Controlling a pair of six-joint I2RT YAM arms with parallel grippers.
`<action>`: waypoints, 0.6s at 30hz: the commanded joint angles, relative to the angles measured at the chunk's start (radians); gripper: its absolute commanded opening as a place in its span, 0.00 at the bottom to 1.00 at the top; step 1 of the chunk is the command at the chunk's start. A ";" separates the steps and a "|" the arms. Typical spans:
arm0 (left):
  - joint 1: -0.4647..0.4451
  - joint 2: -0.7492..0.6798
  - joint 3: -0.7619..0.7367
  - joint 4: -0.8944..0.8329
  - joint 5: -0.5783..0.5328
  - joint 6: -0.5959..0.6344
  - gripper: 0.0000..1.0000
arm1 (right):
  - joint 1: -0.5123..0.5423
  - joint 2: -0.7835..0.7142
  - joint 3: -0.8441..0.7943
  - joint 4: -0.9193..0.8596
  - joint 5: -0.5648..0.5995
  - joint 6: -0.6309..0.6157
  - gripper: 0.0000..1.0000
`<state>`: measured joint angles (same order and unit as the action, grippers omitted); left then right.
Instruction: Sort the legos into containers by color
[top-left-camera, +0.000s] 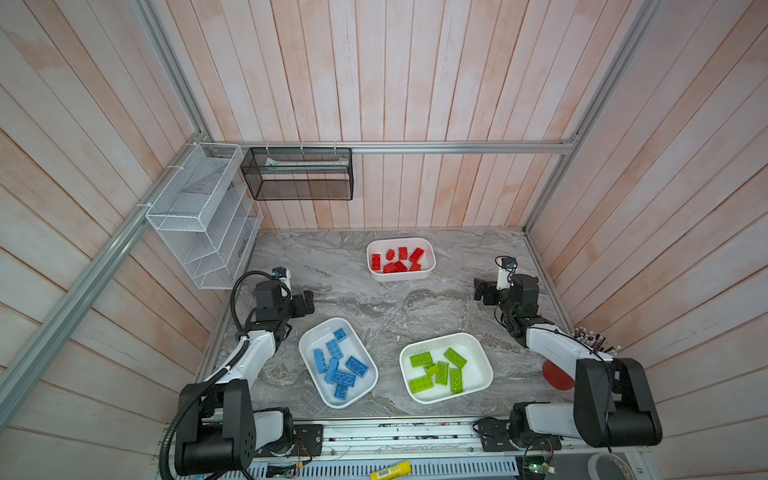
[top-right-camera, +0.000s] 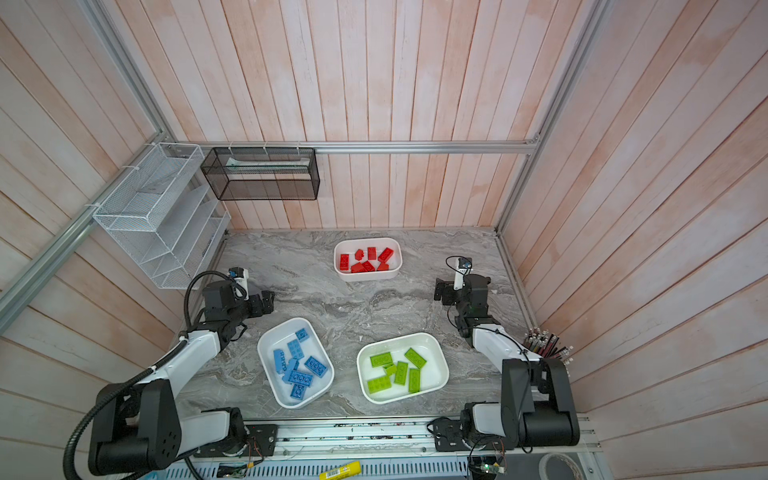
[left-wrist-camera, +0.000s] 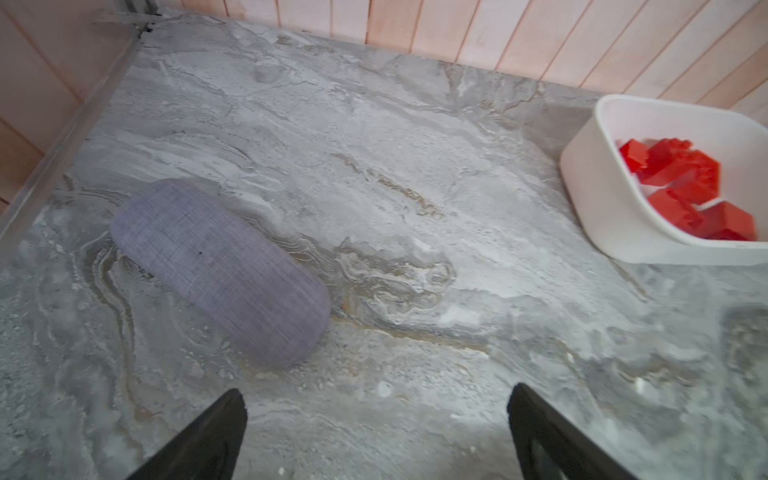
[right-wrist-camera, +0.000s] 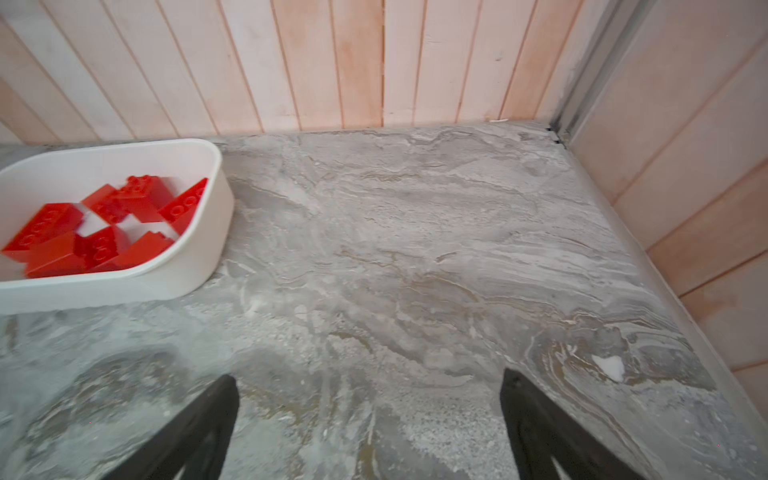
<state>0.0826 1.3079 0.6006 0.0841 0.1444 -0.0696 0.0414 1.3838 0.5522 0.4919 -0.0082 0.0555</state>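
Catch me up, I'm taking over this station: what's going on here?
A two-armed robot's color sort looks finished. The red legos lie in the far tub, the blue legos in the near left tub, the green legos in the near right tub. No brick shows loose on the table. The left end effector and right end effector are open and empty.

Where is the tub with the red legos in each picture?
Top view: red tub at the far middle of the table, near the plank wall.
Top view: same spot.
Left wrist: at the picture's edge, partly cut off.
Right wrist: at the edge, partly cut off.
Shared landmark: the plank wall behind it.
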 joint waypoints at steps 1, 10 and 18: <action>0.008 0.069 -0.022 0.296 -0.001 0.074 1.00 | -0.031 0.066 -0.024 0.289 0.041 -0.010 0.98; 0.014 0.214 -0.035 0.539 0.057 0.038 1.00 | -0.085 0.249 0.034 0.505 0.002 -0.028 0.98; 0.014 0.232 -0.083 0.623 0.072 0.040 1.00 | -0.085 0.326 -0.025 0.677 0.004 0.003 0.98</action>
<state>0.0914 1.5352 0.5507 0.6102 0.1989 -0.0269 -0.0402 1.7054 0.5327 1.0676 -0.0006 0.0383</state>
